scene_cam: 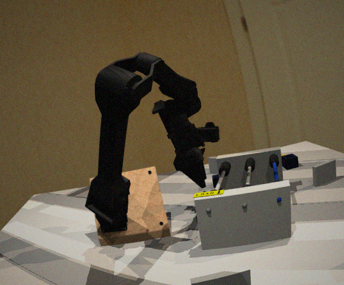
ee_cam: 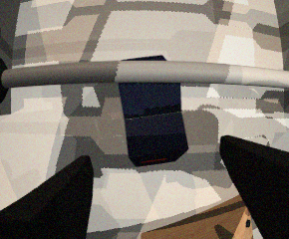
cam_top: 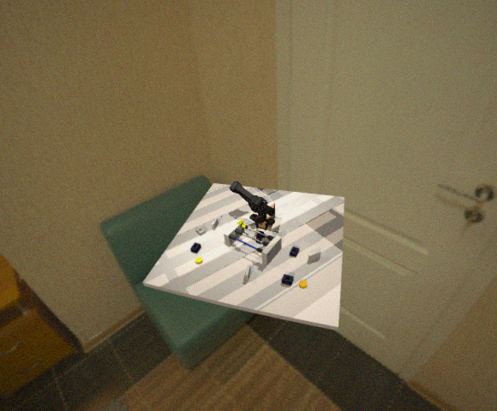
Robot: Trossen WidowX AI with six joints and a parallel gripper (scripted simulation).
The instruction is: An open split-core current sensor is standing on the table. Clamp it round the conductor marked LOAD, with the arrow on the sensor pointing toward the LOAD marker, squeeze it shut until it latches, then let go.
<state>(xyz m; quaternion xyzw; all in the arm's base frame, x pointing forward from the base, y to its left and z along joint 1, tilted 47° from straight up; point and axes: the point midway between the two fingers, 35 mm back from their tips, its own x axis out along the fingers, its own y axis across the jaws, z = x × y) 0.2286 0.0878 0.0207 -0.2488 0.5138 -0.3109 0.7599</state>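
Note:
A dark navy block [ee_cam: 153, 129] [cam_top: 263, 236] [scene_cam: 215, 180], which looks like the sensor, stands upright on the robot-base side of the fixture. A pale grey conductor [ee_cam: 194, 72] [scene_cam: 220, 180] crosses in front of its upper part in the wrist view. I cannot tell whether it encloses the conductor or is latched, and its arrow is not readable. The yellow LOAD label [scene_cam: 208, 193] [cam_top: 240, 222] sits on the near wall's top edge, at this conductor. My gripper [ee_cam: 156, 154] is open and empty, its fingertips apart on either side of the block's lower end, not touching it in this view.
The fixture's grey wall [scene_cam: 242, 225] [cam_top: 271, 253] carries a second grey conductor [scene_cam: 248, 176] and a blue conductor [scene_cam: 276, 171] [cam_top: 246, 244]. A tan board [scene_cam: 146, 199] stands by the arm base. Navy blocks [cam_top: 195, 247] [cam_top: 286, 279], yellow discs and grey plates lie around.

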